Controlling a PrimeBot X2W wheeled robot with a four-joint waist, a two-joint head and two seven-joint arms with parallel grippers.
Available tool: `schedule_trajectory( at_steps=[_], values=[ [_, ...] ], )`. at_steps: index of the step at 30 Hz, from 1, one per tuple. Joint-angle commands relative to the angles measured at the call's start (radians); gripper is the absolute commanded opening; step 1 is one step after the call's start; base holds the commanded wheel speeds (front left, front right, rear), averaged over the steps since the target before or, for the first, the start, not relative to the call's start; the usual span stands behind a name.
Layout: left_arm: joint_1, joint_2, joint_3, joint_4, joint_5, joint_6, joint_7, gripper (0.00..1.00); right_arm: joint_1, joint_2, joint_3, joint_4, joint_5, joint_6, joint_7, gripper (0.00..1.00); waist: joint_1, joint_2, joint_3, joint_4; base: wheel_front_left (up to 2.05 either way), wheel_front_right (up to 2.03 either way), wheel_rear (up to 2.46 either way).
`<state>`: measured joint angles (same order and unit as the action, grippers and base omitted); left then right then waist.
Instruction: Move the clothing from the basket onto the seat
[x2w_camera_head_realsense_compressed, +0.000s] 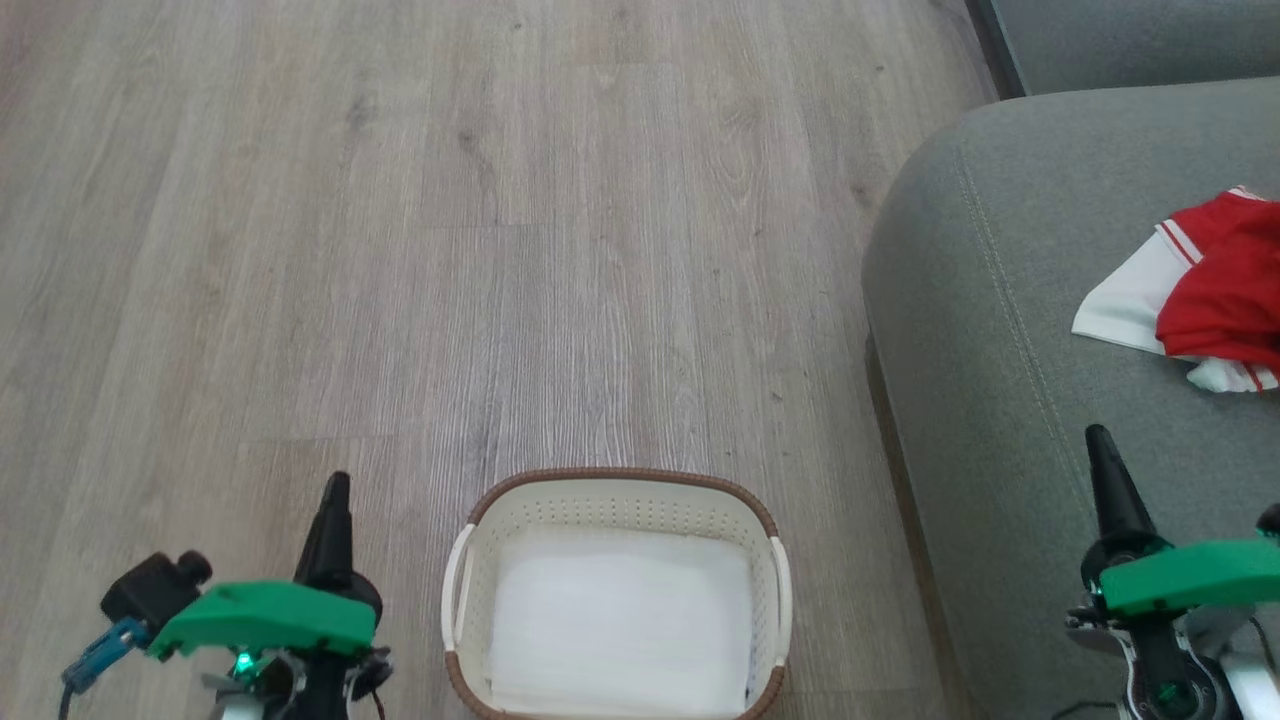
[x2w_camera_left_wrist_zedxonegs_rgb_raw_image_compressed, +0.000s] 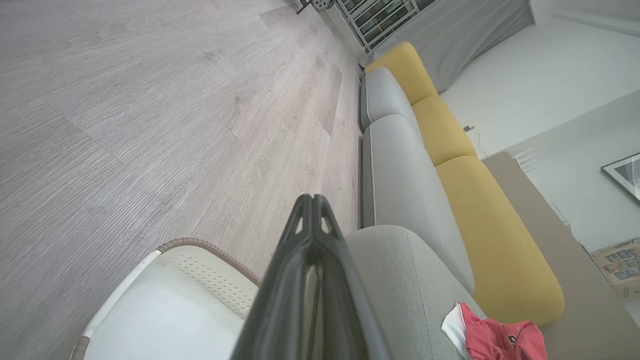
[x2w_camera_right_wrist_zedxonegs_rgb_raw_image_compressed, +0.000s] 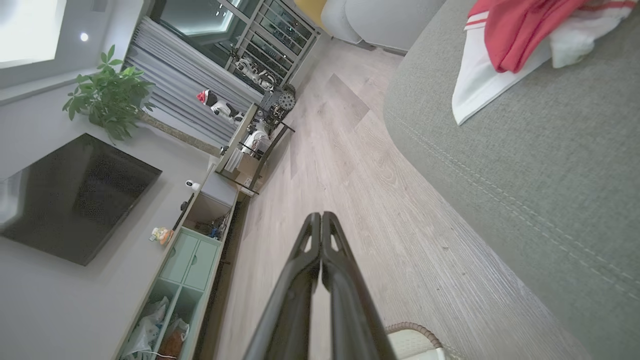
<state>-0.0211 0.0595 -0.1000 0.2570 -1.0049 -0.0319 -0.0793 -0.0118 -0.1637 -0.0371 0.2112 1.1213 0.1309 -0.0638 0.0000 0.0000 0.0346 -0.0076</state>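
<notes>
The red clothing (x2w_camera_head_realsense_compressed: 1215, 295) with white trim lies crumpled on the grey-green seat (x2w_camera_head_realsense_compressed: 1000, 340) at the right edge of the head view; it also lies on the seat (x2w_camera_right_wrist_zedxonegs_rgb_raw_image_compressed: 550, 165) as a red and white heap (x2w_camera_right_wrist_zedxonegs_rgb_raw_image_compressed: 515, 35), and as a small red bundle (x2w_camera_left_wrist_zedxonegs_rgb_raw_image_compressed: 502, 340). The white basket (x2w_camera_head_realsense_compressed: 615, 500) with a brown rim stands on the floor at bottom centre, holding no garment. My left gripper (x2w_camera_head_realsense_compressed: 337, 485) is shut, left of the basket. My right gripper (x2w_camera_head_realsense_compressed: 1100, 440) is shut above the seat's front part, below the clothing. Both hold nothing.
Pale wood floor (x2w_camera_head_realsense_compressed: 500, 220) spreads ahead and left. A sofa with grey cushions and yellow backrests (x2w_camera_left_wrist_zedxonegs_rgb_raw_image_compressed: 450, 140) runs beyond the seat. A low cabinet (x2w_camera_right_wrist_zedxonegs_rgb_raw_image_compressed: 190, 260), a dark screen (x2w_camera_right_wrist_zedxonegs_rgb_raw_image_compressed: 75, 195) and a plant (x2w_camera_right_wrist_zedxonegs_rgb_raw_image_compressed: 107, 95) line the far wall.
</notes>
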Motion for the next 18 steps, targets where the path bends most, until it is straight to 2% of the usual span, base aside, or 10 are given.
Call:
schedule_trajectory(
  at_steps=[1,18],
  values=[
    [-0.055,0.016,0.032,-0.028,-0.022,-0.01,0.006,0.0,-0.046,-0.007,-0.003,-0.027,0.019,0.0,0.007,0.0,0.0,0.0,0.0,0.0,0.0,0.0,0.0],
    [-0.064,0.017,0.076,-0.024,-0.211,-0.037,0.054,0.0,-0.061,0.028,-0.022,-0.009,0.166,0.0,0.057,0.0,0.0,0.0,-0.01,0.002,0.0,0.0,0.0]
  ],
)
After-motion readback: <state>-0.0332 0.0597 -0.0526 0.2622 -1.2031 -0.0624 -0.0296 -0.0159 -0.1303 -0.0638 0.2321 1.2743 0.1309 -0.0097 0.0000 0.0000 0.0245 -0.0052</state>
